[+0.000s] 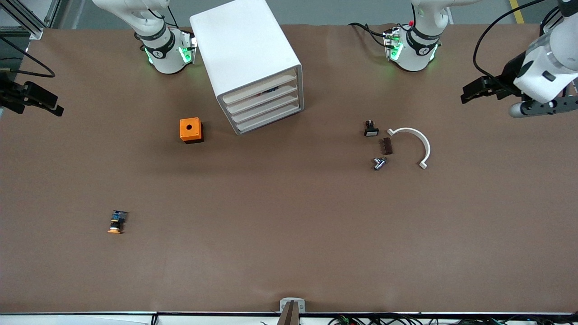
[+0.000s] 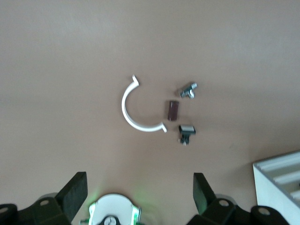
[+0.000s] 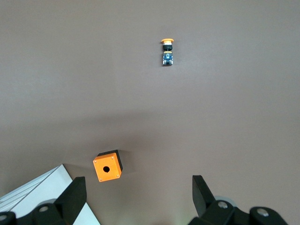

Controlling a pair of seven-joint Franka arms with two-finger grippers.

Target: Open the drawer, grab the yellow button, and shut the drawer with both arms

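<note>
Brown matte bench (image 1: 289, 253) fills the front view, its surface bare apart from a few small parts; grey floor and a strip of aluminium framing show past the edge where the arm bases stand. White cabinet (image 1: 248, 58) stands near the right arm's base, angled, all four drawers pushed in; the top drawer (image 1: 260, 89) is shut, with something dark showing faintly in the slot below it. Orange cube box with a hole (image 1: 191, 130) sits just beside the cabinet, toward the right arm's end of the bench. The button (image 1: 117, 222), orange cap, black body, blue end, lies on the open bench, well apart from the cabinet, much nearer the front camera and toward the right arm's end. Toward the left arm's end from the cabinet lies a loose cluster: black part with a white face (image 1: 371, 129), small brown block (image 1: 387, 146), metal fitting (image 1: 379, 163) and white half-ring clamp (image 1: 414, 143). Left gripper (image 1: 469, 92) hangs over the bench edge at the left arm's end, well apart from the cabinet, jaws apart and empty. Right gripper (image 1: 43, 101) hangs at the right arm's end, also well apart from the cabinet, jaws apart, nothing held. Cables trail near both arm bases.
</note>
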